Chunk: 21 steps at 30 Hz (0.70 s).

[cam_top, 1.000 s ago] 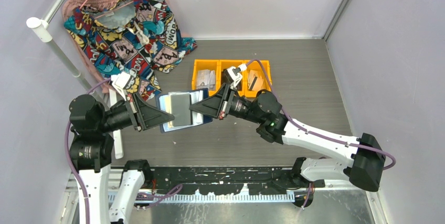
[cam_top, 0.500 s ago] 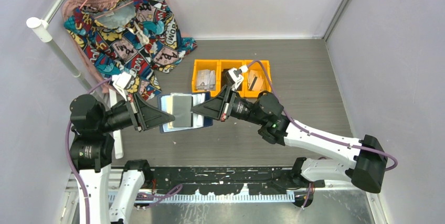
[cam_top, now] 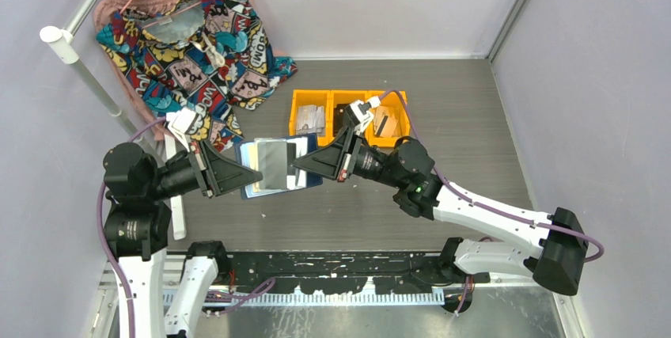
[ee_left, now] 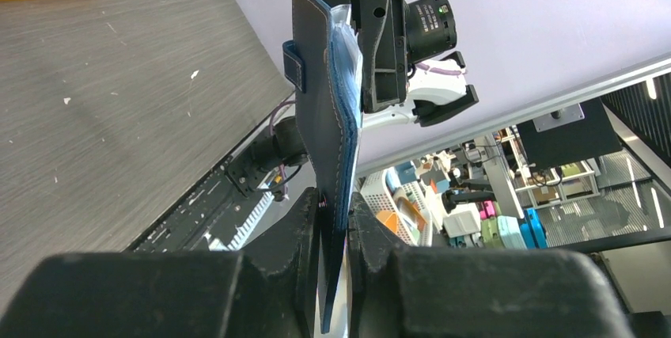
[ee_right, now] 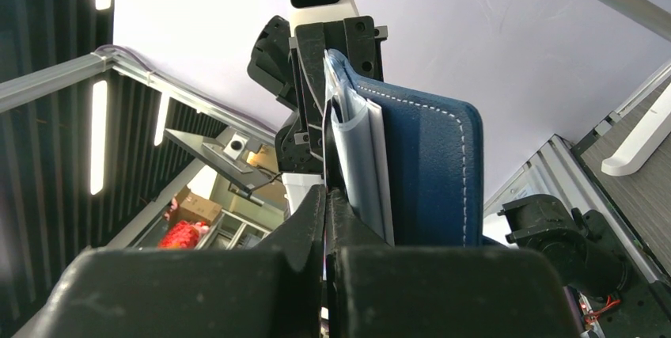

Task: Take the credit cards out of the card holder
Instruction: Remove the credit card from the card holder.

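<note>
The navy card holder point(cam_top: 252, 170) hangs open in mid-air between both arms, pale pockets facing up. My left gripper point(cam_top: 255, 176) is shut on its left edge; in the left wrist view the holder point(ee_left: 322, 116) stands edge-on between the jaws of that gripper point(ee_left: 336, 223). My right gripper point(cam_top: 297, 169) is shut on the edge of a thin credit card point(cam_top: 277, 163), grey from above, that lies across the pockets. In the right wrist view the right gripper point(ee_right: 327, 203) pinches that card's edge point(ee_right: 326, 144) beside the pale pockets point(ee_right: 358, 160) and the holder's navy cover point(ee_right: 431, 172). Other cards show in the pockets.
Three yellow bins point(cam_top: 303, 98) with papery and black items stand behind the holder. A patterned garment point(cam_top: 190, 45) on a hanger lies at the back left beside a white rail point(cam_top: 87, 77). The grey table point(cam_top: 459, 124) runs to walls on three sides.
My right gripper has shifted a little right and toward the near edge, and the grey card reaches slightly further right over the holder. The left gripper has held still.
</note>
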{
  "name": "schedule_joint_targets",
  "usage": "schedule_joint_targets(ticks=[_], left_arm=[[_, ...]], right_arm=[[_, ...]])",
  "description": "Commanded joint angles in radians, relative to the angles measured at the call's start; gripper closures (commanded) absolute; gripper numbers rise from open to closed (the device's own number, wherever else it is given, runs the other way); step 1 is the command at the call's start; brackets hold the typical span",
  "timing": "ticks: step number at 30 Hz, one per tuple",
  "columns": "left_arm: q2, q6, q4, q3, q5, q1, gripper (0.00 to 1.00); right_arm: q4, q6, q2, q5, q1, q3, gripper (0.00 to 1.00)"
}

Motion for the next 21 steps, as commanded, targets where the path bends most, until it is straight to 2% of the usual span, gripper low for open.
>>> schedule_joint_targets(ticks=[1, 5, 10, 13, 18, 21], left_arm=[[0.012, 0.032, 0.042, 0.042, -0.035, 0.009, 1.00], [0.019, 0.047, 0.028, 0.051, -0.046, 0.009, 1.00], [0.019, 0.030, 0.037, 0.047, -0.035, 0.009, 1.00], [0.012, 0.004, 0.068, 0.051, -0.035, 0.009, 1.00], [0.013, -0.008, 0.075, 0.051, -0.032, 0.009, 1.00], [0.016, -0.013, 0.088, 0.048, -0.030, 0.009, 1.00]], right_arm=[[0.065, 0.000, -0.053, -0.027, 0.001, 0.026, 0.99], [0.000, -0.029, -0.052, -0.029, -0.002, 0.043, 0.99], [0.027, -0.005, 0.002, -0.045, -0.002, 0.062, 0.75], [0.084, 0.032, 0.046, -0.064, -0.002, 0.075, 0.69], [0.149, 0.070, 0.085, -0.069, -0.002, 0.071, 0.67], [0.138, 0.060, 0.085, -0.067, -0.001, 0.066, 0.61]])
